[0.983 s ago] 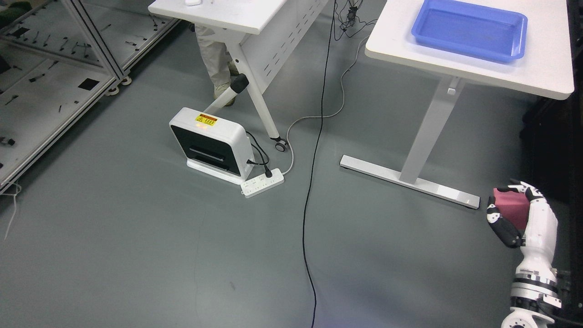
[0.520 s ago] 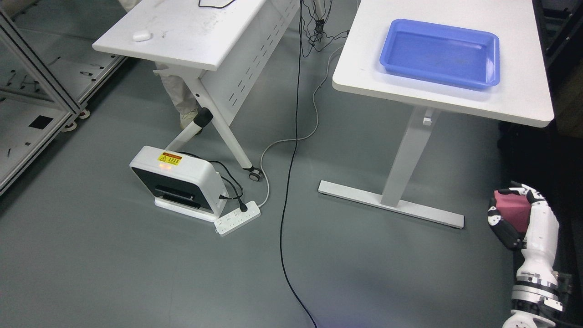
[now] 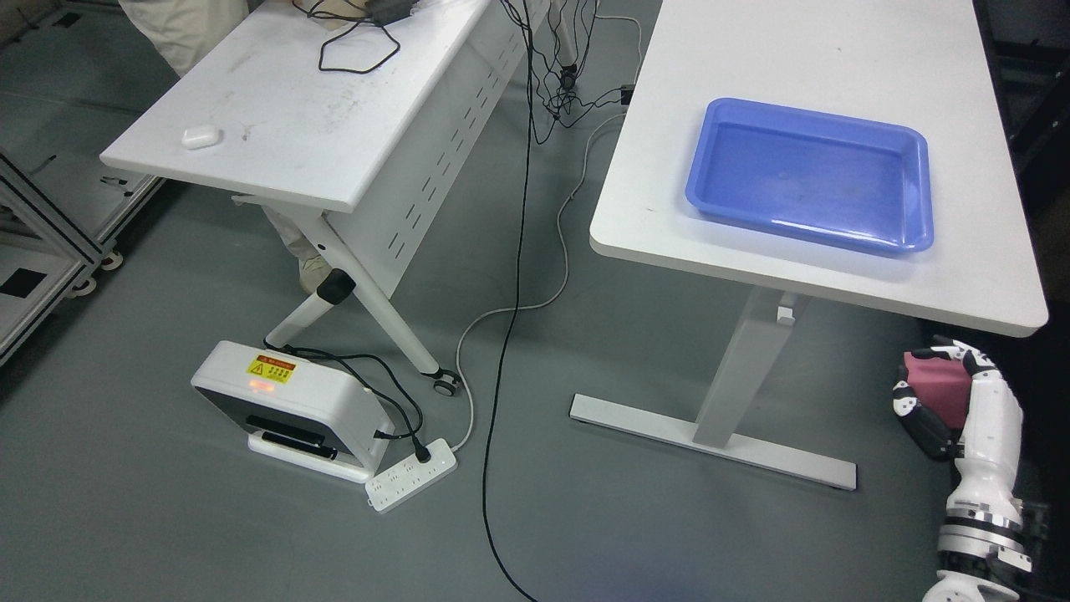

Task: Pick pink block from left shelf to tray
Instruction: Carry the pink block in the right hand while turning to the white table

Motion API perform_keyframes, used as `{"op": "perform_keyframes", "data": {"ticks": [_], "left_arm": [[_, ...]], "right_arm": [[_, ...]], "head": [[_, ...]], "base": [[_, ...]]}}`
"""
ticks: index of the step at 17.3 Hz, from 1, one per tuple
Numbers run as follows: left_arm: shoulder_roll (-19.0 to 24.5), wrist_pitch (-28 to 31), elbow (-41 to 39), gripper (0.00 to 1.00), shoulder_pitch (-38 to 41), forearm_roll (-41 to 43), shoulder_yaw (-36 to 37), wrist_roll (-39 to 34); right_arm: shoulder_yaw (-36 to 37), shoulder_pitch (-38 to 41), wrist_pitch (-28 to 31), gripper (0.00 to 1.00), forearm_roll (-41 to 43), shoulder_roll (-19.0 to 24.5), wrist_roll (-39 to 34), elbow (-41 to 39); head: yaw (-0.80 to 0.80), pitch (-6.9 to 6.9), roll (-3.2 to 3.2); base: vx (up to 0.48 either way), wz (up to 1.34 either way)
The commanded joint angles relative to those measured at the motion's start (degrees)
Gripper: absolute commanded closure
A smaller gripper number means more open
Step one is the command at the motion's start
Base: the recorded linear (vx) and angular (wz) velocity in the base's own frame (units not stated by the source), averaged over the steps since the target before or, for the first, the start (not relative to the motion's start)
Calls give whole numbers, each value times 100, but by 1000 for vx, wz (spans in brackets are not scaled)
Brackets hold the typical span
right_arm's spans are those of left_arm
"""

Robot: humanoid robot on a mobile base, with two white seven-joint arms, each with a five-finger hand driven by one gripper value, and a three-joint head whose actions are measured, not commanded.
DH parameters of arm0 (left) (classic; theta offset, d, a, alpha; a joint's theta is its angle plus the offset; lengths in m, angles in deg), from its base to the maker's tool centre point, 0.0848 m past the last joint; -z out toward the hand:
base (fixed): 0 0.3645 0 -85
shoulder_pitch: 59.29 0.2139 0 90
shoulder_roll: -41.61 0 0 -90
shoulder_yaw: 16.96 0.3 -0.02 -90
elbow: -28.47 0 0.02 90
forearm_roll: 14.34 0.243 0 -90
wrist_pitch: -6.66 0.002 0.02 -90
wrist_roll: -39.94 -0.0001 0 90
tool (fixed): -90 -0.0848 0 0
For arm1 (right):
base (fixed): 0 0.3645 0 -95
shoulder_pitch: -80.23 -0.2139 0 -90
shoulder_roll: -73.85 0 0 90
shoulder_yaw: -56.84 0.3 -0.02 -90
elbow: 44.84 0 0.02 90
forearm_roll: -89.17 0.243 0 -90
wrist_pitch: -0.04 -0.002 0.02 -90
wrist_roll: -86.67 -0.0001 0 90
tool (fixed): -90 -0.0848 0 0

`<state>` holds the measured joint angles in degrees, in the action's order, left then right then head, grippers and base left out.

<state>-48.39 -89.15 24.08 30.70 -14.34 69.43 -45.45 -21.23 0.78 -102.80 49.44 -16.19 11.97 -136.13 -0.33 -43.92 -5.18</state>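
Observation:
My right hand (image 3: 936,393) hangs low at the right edge of the head view, its black-and-white fingers curled around the pink block (image 3: 938,386). A blue tray (image 3: 915,184) lies empty on the white table (image 3: 669,217) at the upper right, well above and to the left of the hand in the picture. My left arm does not show.
A second white table (image 3: 276,159) at the upper left carries cables and a small white case (image 3: 199,136). On the grey floor sit a white box device (image 3: 288,401), a power strip (image 3: 411,474) and a long black cable (image 3: 501,351). A person's legs (image 3: 188,29) stand behind the left table. Shelf frames (image 3: 42,242) are at the far left.
The whole picture has shifted: the camera has moved, so the tray table now sits lower and larger in view. My right hand keeps its hold on the pink block.

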Motion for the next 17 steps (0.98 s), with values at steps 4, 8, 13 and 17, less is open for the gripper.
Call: {"op": "perform_keyframes", "data": {"ticks": [4, 8, 13, 17], "left_arm": [[100, 0, 0, 0, 53, 9, 0, -4], [100, 0, 0, 0, 53, 9, 0, -4], [100, 0, 0, 0, 53, 9, 0, -4], [100, 0, 0, 0, 53, 9, 0, -4]], "right_arm": [[-24, -17, 10, 96, -8, -96, -1, -38], [-24, -17, 19, 96, 0, -96, -1, -74], [55, -8, 19, 96, 0, -96, 16, -267], [213, 0, 1, 96, 88, -96, 209, -478]], "head": [[0, 0, 0], [0, 0, 0], [0, 0, 0], [0, 0, 0]], "base": [[296, 5], [294, -8], [258, -20], [197, 4]]}}
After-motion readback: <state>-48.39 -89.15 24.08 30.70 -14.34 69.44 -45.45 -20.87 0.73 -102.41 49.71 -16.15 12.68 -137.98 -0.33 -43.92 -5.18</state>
